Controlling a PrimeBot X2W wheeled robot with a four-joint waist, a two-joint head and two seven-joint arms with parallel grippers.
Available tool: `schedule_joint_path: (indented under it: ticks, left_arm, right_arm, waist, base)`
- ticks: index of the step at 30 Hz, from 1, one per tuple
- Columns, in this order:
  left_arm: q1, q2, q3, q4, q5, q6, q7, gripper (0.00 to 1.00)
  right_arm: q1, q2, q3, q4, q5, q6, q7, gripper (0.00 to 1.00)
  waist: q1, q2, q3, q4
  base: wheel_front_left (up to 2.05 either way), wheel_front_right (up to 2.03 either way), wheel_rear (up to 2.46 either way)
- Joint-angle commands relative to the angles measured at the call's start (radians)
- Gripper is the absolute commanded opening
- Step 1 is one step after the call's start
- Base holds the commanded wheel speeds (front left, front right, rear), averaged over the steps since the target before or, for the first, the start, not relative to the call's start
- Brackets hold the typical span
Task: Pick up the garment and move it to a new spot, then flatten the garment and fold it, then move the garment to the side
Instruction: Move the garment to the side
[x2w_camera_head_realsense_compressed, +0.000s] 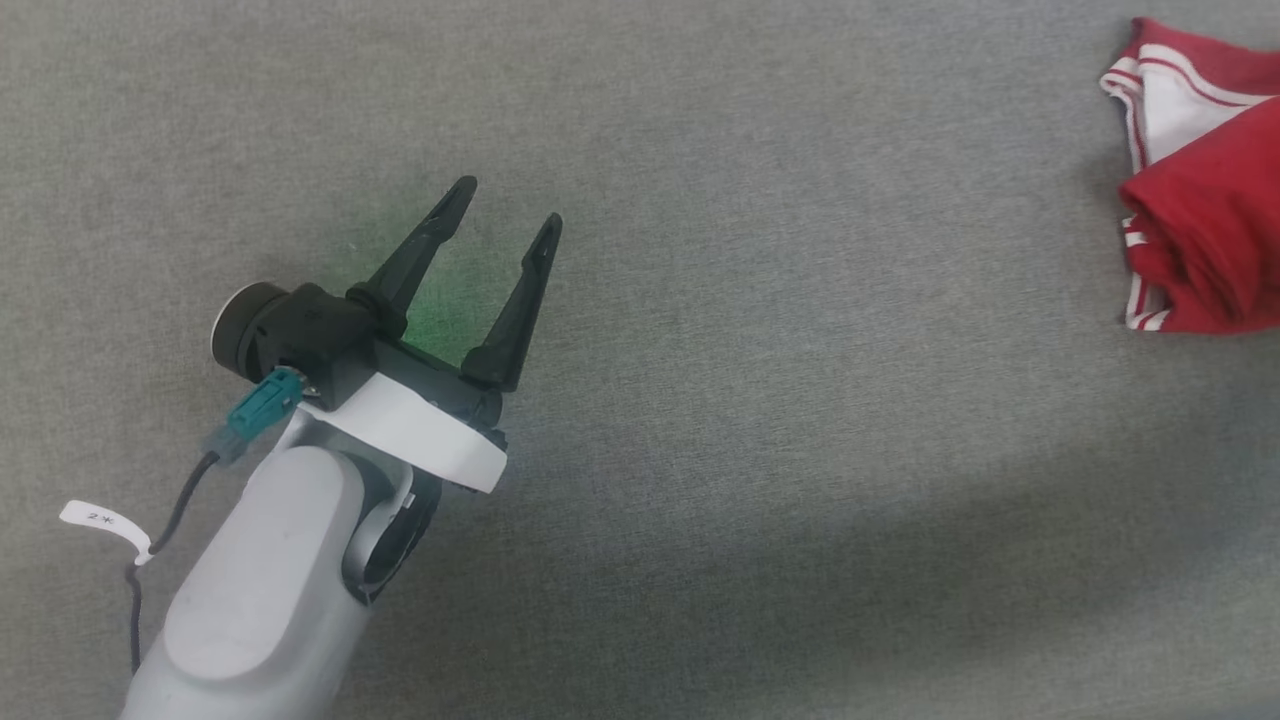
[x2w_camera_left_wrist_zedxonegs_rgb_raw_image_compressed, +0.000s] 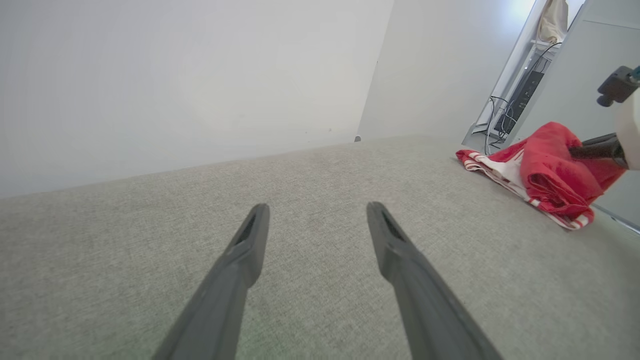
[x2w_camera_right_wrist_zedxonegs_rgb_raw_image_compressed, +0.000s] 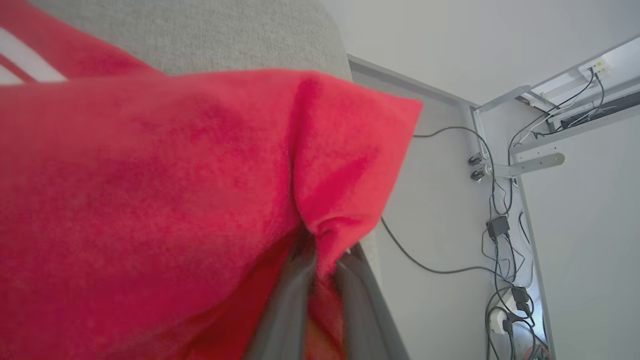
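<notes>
The garment (x2w_camera_head_realsense_compressed: 1200, 220), red with white sleeve and striped trim, lies bunched at the right edge of the grey surface in the head view. In the left wrist view the garment (x2w_camera_left_wrist_zedxonegs_rgb_raw_image_compressed: 545, 175) sits at the right, with the right gripper's dark fingers (x2w_camera_left_wrist_zedxonegs_rgb_raw_image_compressed: 597, 147) pressed into its top. My right gripper (x2w_camera_right_wrist_zedxonegs_rgb_raw_image_compressed: 320, 260) is shut on a pinched fold of the garment's red cloth (x2w_camera_right_wrist_zedxonegs_rgb_raw_image_compressed: 175, 200). My left gripper (x2w_camera_head_realsense_compressed: 505, 205) stands open over bare grey surface, far left of the garment, with nothing between its fingers (x2w_camera_left_wrist_zedxonegs_rgb_raw_image_compressed: 250, 240).
The grey fabric surface (x2w_camera_head_realsense_compressed: 750, 450) stretches wide between the left gripper and the garment. Beyond its far edge stand white walls and a metal frame with hanging cables (x2w_camera_right_wrist_zedxonegs_rgb_raw_image_compressed: 500, 225).
</notes>
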Motion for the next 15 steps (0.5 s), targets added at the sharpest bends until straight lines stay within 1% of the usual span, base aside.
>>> schedule_joint_path:
  ticks: [1,7,8,9,10,11,12,13,14,15]
  left_arm:
    - [-0.017,0.003,-0.005,0.001,-0.006,-0.002,-0.005,1.00]
    - [-0.022,0.004,-0.009,0.010,-0.003,-0.002,-0.005,1.00]
    - [-0.021,0.003,-0.008,0.010,-0.003,-0.003,-0.005,1.00]
    - [-0.021,0.000,-0.007,0.009,-0.005,-0.002,-0.005,1.00]
    - [-0.021,-0.001,-0.004,0.006,-0.008,-0.002,-0.005,1.00]
    - [-0.019,0.000,-0.002,0.005,-0.008,-0.002,-0.005,1.00]
    - [-0.015,0.002,0.000,0.006,-0.009,-0.002,-0.005,1.00]
    - [-0.011,0.000,0.005,0.005,-0.013,-0.002,-0.005,1.00]
    - [-0.005,-0.001,0.010,0.006,-0.015,-0.002,-0.005,1.00]
    - [0.002,0.000,0.012,0.009,-0.018,-0.002,-0.005,1.00]
  right_arm:
    - [-0.024,0.015,-0.002,0.034,-0.012,-0.002,-0.017,0.00]
    - [-0.072,0.046,-0.022,0.146,-0.032,-0.002,-0.039,0.00]
    - [-0.078,0.050,-0.027,0.159,-0.033,-0.002,-0.045,0.08]
    - [-0.085,0.049,-0.031,0.174,-0.040,-0.002,-0.054,0.21]
    - [-0.090,0.047,-0.035,0.185,-0.045,-0.002,-0.062,0.28]
    - [-0.096,0.045,-0.040,0.200,-0.050,-0.002,-0.069,0.43]
    - [-0.102,0.049,-0.042,0.211,-0.054,-0.002,-0.076,0.51]
    - [-0.108,0.051,-0.047,0.219,-0.058,-0.002,-0.084,0.75]
    - [-0.108,0.052,-0.051,0.232,-0.063,-0.002,-0.092,0.95]
    - [-0.110,0.057,-0.051,0.243,-0.066,-0.002,-0.095,1.00]
  waist:
    - [0.0000,0.0000,0.007,0.006]
    - [0.0000,0.0000,0.011,0.020]
    - [0.0000,0.0000,0.010,0.023]
    - [0.0000,0.0000,0.008,0.026]
    - [0.0000,0.0000,0.006,0.029]
    - [0.0000,0.0000,0.003,0.032]
    - [0.0000,0.0000,-0.002,0.034]
    - [0.0000,0.0000,-0.007,0.035]
    - [0.0000,0.0000,-0.013,0.037]
    - [0.0000,0.0000,-0.021,0.040]
  base:
    - [0.00,0.00,0.00]
    - [0.00,0.00,0.00]
    - [0.00,0.00,0.00]
    - [0.00,0.00,0.00]
    - [0.00,0.00,0.00]
    - [0.00,0.00,0.00]
    - [0.00,0.00,0.00]
    - [0.00,0.00,0.00]
    - [0.00,0.00,0.00]
    - [0.00,0.00,0.00]
